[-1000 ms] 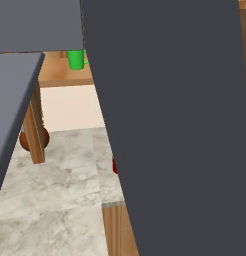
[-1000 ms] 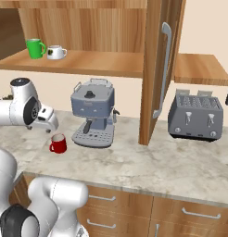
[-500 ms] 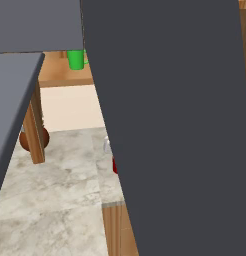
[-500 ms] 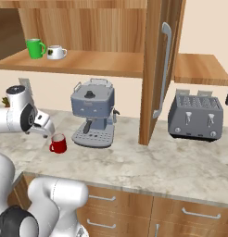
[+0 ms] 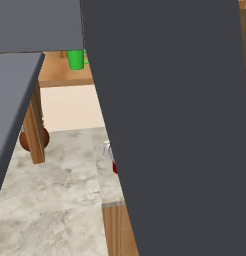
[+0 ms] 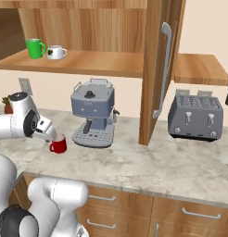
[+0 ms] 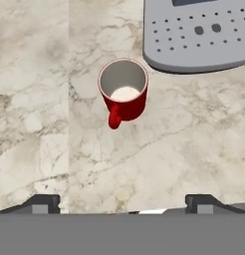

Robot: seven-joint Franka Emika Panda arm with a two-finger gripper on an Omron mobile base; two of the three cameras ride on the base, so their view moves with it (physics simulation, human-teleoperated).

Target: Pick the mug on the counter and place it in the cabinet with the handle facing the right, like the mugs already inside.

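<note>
The two-finger gripper [image 7: 122,204] hangs over the counter with its dark fingertips [image 7: 43,203] spread wide apart and nothing between them. In the right base view the gripper [image 6: 52,137] sits just above and to the left of the small bright red mug [image 6: 58,146], not touching it. The hand view looks down into the mug [image 7: 123,92], which stands upright on the pale grey-beige marbled stone counter [image 7: 184,134], its pale inside showing and its handle pointing toward the gripper. Just beside the mug is the perforated drip tray of a grey espresso machine [image 6: 94,111]. In the left base view a thin red edge of the mug [image 5: 115,168] peeks from behind a dark panel. On the wooden cabinet shelf [image 6: 97,62] above stand a bright green cup [image 6: 35,48] and a white cup [image 6: 56,52]. Farther right, past the open wooden cabinet door [image 6: 158,69], is a grey toaster [image 6: 196,115].
</note>
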